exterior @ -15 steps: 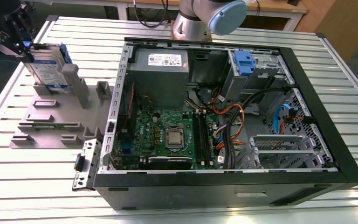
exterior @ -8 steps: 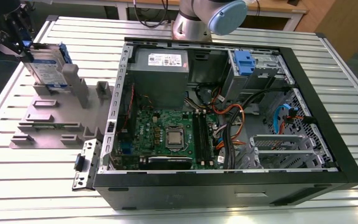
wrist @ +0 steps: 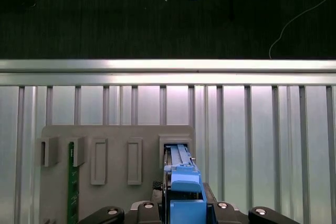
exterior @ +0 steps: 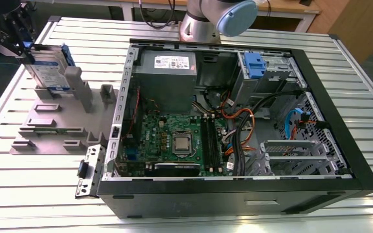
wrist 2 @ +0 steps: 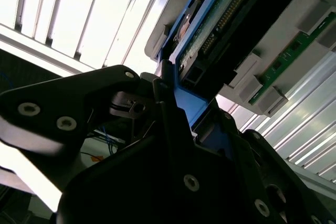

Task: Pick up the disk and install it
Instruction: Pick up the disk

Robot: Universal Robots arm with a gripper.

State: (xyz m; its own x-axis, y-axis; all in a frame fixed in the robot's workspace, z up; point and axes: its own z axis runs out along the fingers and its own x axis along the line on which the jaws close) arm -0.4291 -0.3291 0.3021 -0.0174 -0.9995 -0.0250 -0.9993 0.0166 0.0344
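pinching the blue-railed flat silver disk (exterior: 47, 70) at upper left: black pincer (exterior: 23, 46). advise a square, straight lift clear of the grey plastic holder (exterior: 50, 124).

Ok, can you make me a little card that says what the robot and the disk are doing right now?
gripper: shut on the top edge of the disk, at the exterior view's left
disk: standing on edge in a slot of the grey holder
grey holder: flat on the slatted metal table, beside the computer case
computer case: lying open, motherboard showing
disk installed: not yet, it is outside the case
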